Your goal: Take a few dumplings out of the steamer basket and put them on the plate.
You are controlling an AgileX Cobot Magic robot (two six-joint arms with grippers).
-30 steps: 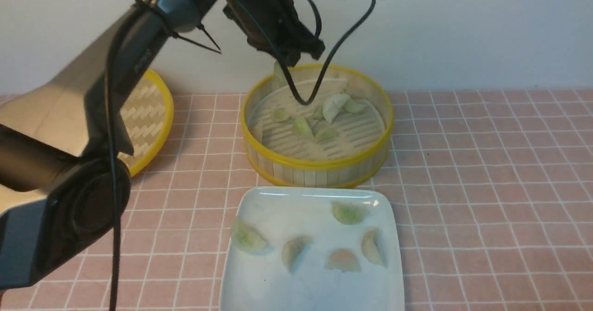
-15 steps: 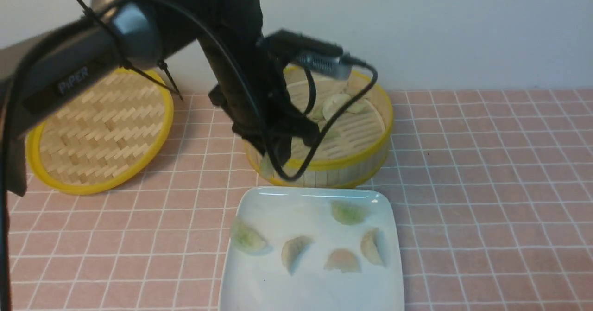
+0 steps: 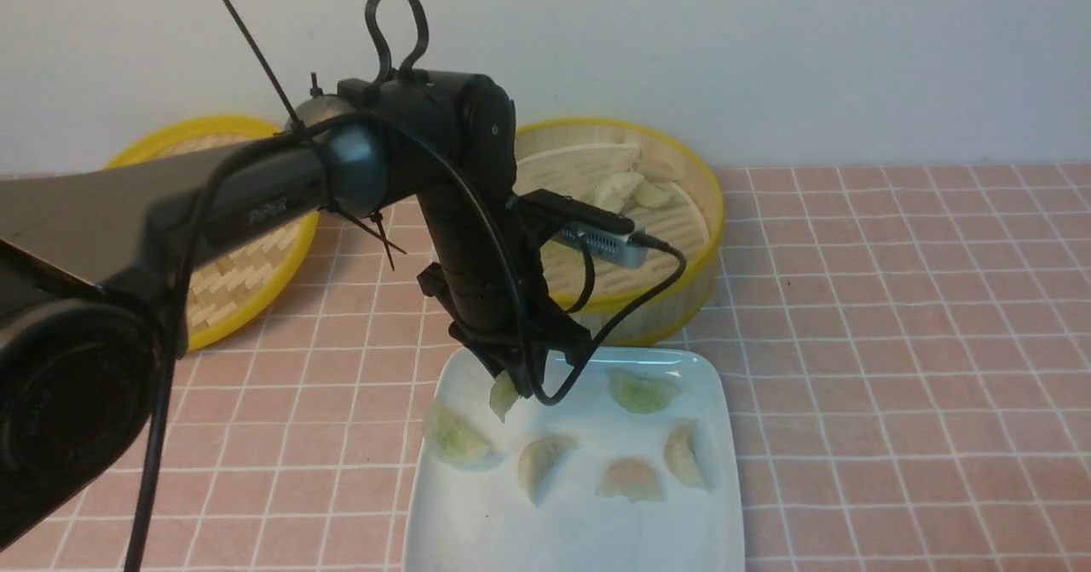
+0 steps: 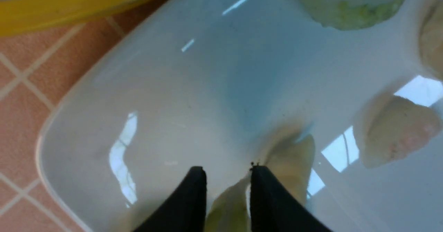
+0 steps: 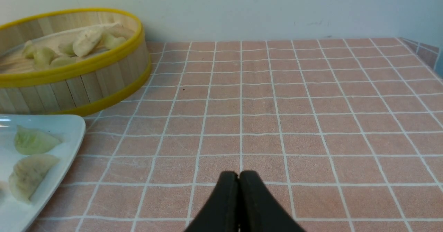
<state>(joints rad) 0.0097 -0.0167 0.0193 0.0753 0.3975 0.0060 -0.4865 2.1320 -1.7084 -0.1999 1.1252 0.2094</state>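
Observation:
My left gripper (image 3: 511,380) is opening to release a pale green dumpling (image 3: 503,395) just above the far left part of the white square plate (image 3: 562,538). In the left wrist view the dumpling (image 4: 226,207) sits between the black fingers (image 4: 193,197) over the plate (image 4: 155,86). Several dumplings lie on the plate, among them a green one (image 3: 456,437) and a beige one (image 3: 629,478). The bamboo steamer basket (image 3: 682,282) stands behind the plate with more dumplings (image 3: 626,187) inside. My right gripper (image 5: 238,176) is shut and empty over the bare tablecloth.
The flat woven lid (image 3: 230,274) with a yellow rim lies at the back left, partly behind my left arm. A pink checked tablecloth (image 3: 895,342) covers the table. A white wall stands close behind the basket. The arm's cable (image 3: 639,303) hangs over the basket's front rim.
My left gripper has carried the dumpling from above the steamer basket forward and down, over the basket's front rim, to just above the plate. The right gripper shows no earlier view.

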